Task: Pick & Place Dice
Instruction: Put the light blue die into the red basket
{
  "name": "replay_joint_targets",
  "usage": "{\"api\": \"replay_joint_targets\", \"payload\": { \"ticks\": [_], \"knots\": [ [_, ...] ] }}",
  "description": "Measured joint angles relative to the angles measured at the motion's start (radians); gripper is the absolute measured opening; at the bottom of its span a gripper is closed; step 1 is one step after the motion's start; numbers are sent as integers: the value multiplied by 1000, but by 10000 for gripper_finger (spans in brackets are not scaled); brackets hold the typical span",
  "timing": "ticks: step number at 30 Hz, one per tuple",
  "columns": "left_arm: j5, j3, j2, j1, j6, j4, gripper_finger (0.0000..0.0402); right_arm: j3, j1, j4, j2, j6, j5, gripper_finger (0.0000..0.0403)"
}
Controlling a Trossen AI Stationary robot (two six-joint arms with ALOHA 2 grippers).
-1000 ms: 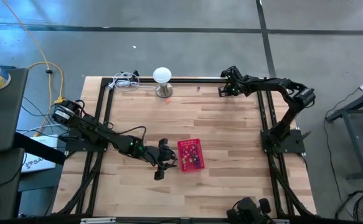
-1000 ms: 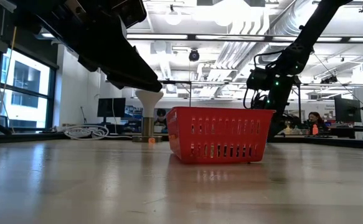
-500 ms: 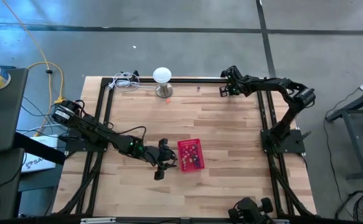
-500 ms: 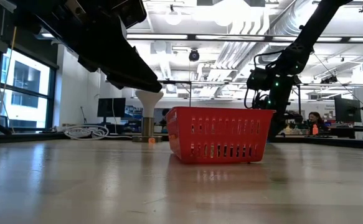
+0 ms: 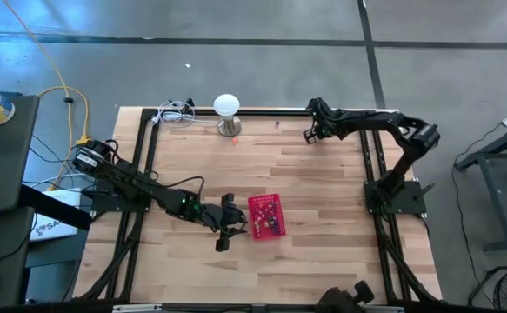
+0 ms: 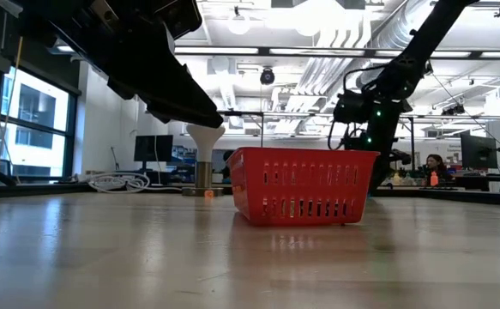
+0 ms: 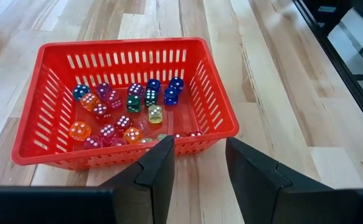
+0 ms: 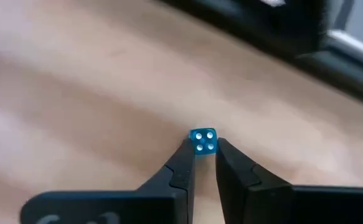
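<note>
A red basket point(image 5: 266, 216) stands on the wooden table and has many small dice point(image 7: 125, 115) in mixed colours on its floor. My left gripper point(image 7: 198, 146) is open and hovers just off the basket's left side point(image 5: 236, 226), touching nothing. My right gripper point(image 8: 203, 149) is near the table's far edge point(image 5: 307, 133), shut on one blue die point(image 8: 202, 140). A lone orange die point(image 5: 234, 142) lies on the table next to the lamp. My right gripper pinches the blue die point(image 8: 202, 142) between its two fingertips, only at their free ends. The face with several white pips is turned toward the wrist camera. The die is lifted clear of the table.
A white dome-topped lamp point(image 5: 227, 109) on a metal base stands at the far edge, with white cables point(image 5: 175, 113) beside it. Black frame rails run along the table's sides. Bare wood lies between the right gripper and the basket point(image 6: 301, 184). A person sits in the room beyond.
My right gripper has moved a little toward the table's left, carrying the blue die. The left arm and the basket have stayed where they were.
</note>
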Motion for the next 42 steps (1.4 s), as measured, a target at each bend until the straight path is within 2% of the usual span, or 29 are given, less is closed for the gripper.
{"api": "replay_joint_targets", "payload": {
  "ticks": [8, 13, 19, 21, 27, 32, 39, 42],
  "knots": [
    [0, 0, 0, 0, -5, 0, 138, -2, 229, -66, -109, 3, -2, 31],
    [5, 0, 0, -4, -9, -3, 138, -2, 468, -51, -220, 69, 49, 31],
    [5, 0, 0, -19, -17, -3, 138, 0, 819, -23, -280, 214, 180, 30],
    [5, 0, 0, -23, -17, -1, 138, -1, 931, 6, -279, 265, 230, 30],
    [4, 0, 0, -35, -20, 2, 138, -1, 1157, 235, -270, 201, 172, 30],
    [4, 0, 0, -36, -20, 17, 138, 0, 1226, 263, -271, 150, 174, 34],
    [0, 0, 0, -35, -20, 21, 138, -1, 1219, 266, -220, 138, 163, 60],
    [0, 0, 0, -34, -20, 21, 138, 0, 1204, 298, -178, 127, 124, 71]
  ]
}}
